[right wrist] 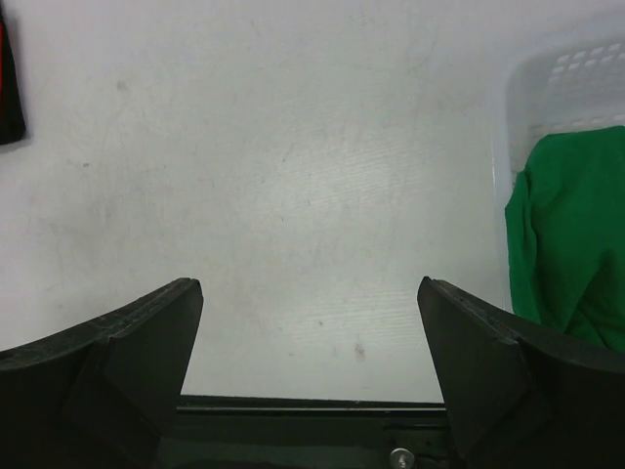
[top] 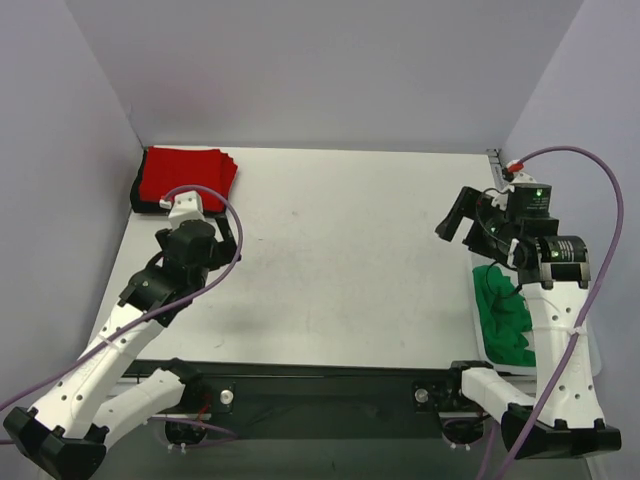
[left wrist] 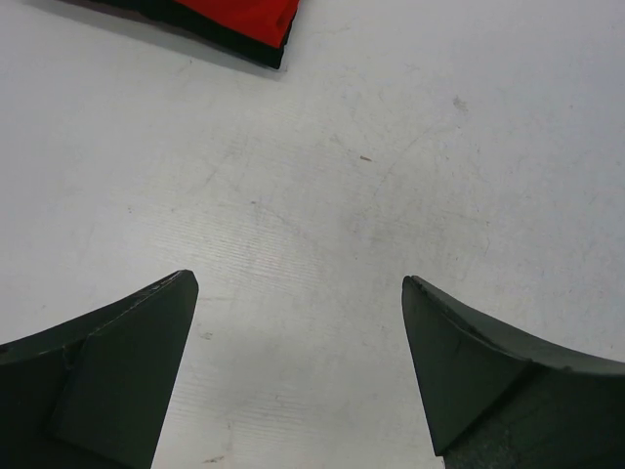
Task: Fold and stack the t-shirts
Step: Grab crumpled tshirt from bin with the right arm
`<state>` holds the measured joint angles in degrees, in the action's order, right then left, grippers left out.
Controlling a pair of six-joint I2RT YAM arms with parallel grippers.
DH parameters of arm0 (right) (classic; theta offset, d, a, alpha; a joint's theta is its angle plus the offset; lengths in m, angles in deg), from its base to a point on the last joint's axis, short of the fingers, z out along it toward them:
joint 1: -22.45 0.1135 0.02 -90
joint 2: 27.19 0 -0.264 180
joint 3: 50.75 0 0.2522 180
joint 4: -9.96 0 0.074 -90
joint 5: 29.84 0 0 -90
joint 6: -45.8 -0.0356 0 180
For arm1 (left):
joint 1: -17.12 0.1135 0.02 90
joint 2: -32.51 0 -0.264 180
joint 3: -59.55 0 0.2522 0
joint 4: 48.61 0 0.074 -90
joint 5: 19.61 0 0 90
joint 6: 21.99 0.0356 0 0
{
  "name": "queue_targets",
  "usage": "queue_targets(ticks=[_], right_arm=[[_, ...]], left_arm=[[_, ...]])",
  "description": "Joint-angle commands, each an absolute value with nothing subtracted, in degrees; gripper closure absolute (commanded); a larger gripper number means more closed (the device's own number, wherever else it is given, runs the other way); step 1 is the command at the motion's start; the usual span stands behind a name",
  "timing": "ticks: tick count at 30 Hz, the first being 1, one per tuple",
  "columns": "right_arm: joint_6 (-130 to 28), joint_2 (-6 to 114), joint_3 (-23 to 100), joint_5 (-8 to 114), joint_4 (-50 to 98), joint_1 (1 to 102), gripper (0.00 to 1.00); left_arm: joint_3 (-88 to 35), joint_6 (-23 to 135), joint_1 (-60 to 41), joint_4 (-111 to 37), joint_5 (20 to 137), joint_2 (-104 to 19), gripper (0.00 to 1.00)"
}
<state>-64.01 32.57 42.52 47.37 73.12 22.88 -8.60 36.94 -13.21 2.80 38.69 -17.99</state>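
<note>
Red soft-fabric short-sleeved t-shirt lies folded flat in the far left corner of the white tabletop, on top of a black fabric t-shirt whose dark edge shows along its side. A bright green fabric t-shirt sits crumpled and unfolded inside the white plastic mesh basket at the near right edge. The left arm's dark two-finger tool hangs over bare tabletop just short of the red-and-black stack, its fingers spread wide with nothing between them. The right arm's matching tool is raised above the tabletop beside the basket, its fingers likewise wide apart and holding nothing; the green shirt and the basket's perforated wall appear at the right edge of its wrist view.
</note>
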Motion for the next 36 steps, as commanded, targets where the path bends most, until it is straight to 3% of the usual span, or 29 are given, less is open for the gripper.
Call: queue_targets(ticks=[1, 5, 14, 23, 29, 36], right_arm=[[-70.63, 29.06, 40.8, 55.13, 69.33, 22.54, 0.0], [-80.66, 25.82, 38.52, 62.35, 69.42, 21.13, 0.0], [-84.36, 25.8, 34.3, 73.78, 73.72, 19.55, 0.0], [-85.51, 33.97, 33.16, 70.89, 84.01, 8.24, 0.0], [-84.98, 36.87, 27.98, 62.45, 84.18, -1.54, 0.02], [-84.89, 37.93, 20.42, 66.66, 83.92, -4.09, 0.02]], left_arm=[[-11.6, 36.81, -13.29, 4.35, 37.78, -18.47, 0.03], [-11.6, 34.97, -13.29, 4.79, 38.4, -18.73, 0.03], [-10.19, 33.82, -13.29, 4.44, 39.45, -17.67, 0.03], [-9.49, 30.84, -13.29, 5.14, 42.52, -19.26, 0.03], [-8.44, 29.87, -13.29, 4.09, 43.41, -19.26, 0.03], [-7.65, 29.78, -13.29, 3.65, 44.11, -19.17, 0.03]])
